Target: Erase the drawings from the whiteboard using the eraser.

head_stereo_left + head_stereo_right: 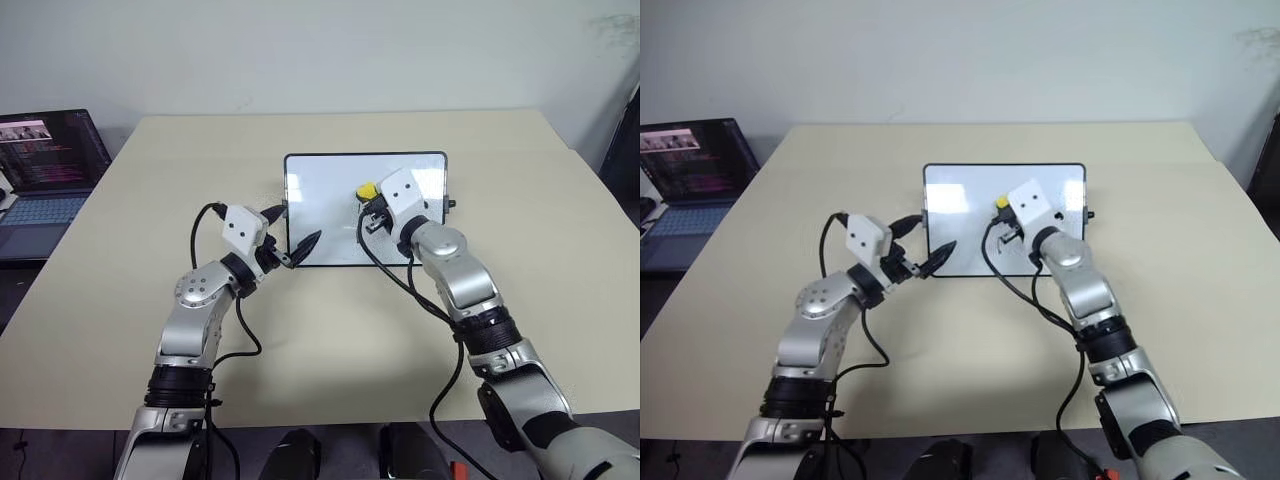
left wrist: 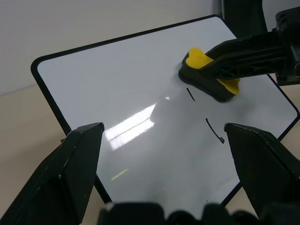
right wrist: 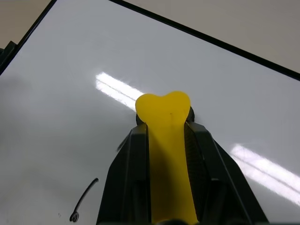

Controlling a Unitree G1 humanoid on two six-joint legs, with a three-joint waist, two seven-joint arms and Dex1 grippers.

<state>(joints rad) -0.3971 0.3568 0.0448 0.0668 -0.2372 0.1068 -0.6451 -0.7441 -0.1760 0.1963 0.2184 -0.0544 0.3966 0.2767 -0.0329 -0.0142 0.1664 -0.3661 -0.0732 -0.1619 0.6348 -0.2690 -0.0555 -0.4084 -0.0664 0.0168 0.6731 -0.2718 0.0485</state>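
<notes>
right end effector (image 1: pixel 372 205): clamped on eraser (image 1: pixel 367 190), pressed to whiteboard (image 1: pixel 330 180)
left end effector (image 1: pixel 291 237): spread wide, nothing held
drawings (image 2: pixel 213 129): two strokes seen

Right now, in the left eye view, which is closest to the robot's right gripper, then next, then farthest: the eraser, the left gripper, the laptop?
From the right gripper:
1. Eraser, held in it, over the whiteboard.
2. Left gripper, at the board's left edge.
3. Laptop, far left, off the table.

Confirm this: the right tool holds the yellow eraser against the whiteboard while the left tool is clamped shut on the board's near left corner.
Not quite. The left tool is open, its fingers spread at the whiteboard's corner, as the left wrist view shows. The rest stands: the right tool holds the yellow eraser against the board.
</notes>
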